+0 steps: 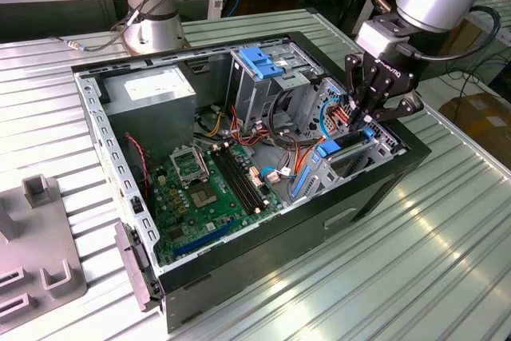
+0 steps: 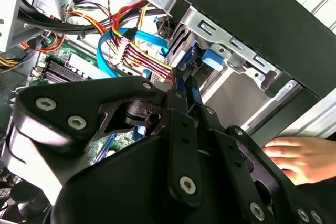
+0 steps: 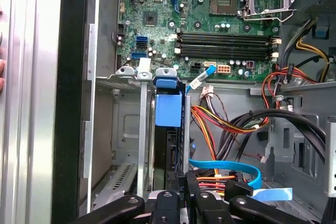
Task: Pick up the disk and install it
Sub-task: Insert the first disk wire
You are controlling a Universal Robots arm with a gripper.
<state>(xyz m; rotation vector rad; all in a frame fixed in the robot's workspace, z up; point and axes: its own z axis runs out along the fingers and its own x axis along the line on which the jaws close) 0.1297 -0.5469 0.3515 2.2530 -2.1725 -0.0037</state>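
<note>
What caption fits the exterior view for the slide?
Black gripper lowered over the blue-railed grey metal disk standing edge-up in a bay of the open black computer case.

An opened computer case (image 1: 375, 197) is set on a slatted table (image 1: 447, 269), with the gripper (image 1: 369, 117) lowered inside its corner toward the exterior view's right. The disk (image 3: 169, 129) is seated on edge in a bay directly beneath the gripper. The motherboard (image 1: 211, 189) is laid on the case floor toward the exterior view's left, and a hand (image 2: 304, 157) is rested just outside the case wall.
</note>
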